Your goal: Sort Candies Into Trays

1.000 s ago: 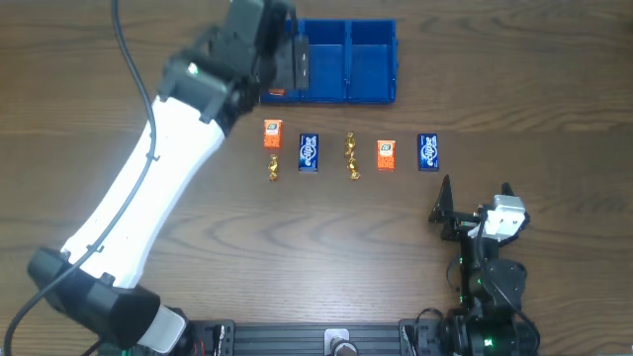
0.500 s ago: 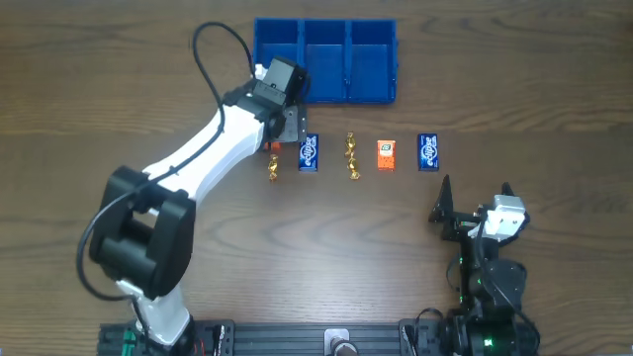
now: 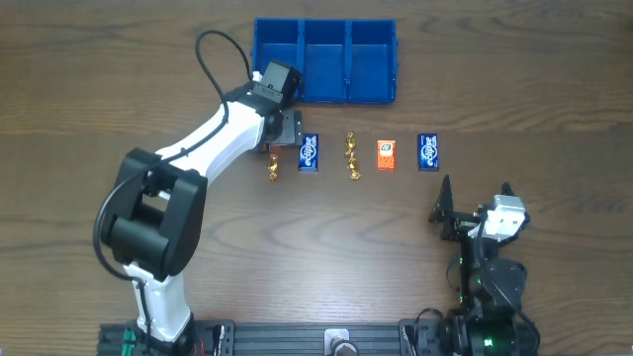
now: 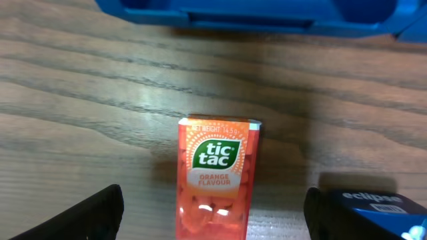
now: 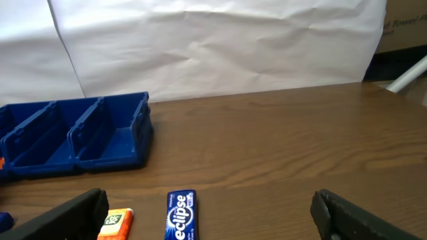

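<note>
One of the candies [image 3: 386, 154] is in the blue tray [image 3: 326, 97] already; the others lie on the bench [image 3: 554, 99]. Astride the orange box [image 4: 219, 160] the left hand [image 4: 212, 217] hangs spread; the right hand [image 3: 474, 190] waits, fingers apart.

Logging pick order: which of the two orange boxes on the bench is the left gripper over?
The orange box at the row's left end, beside a blue pack; the left gripper hangs open over it. The other orange box lies farther right.
</note>
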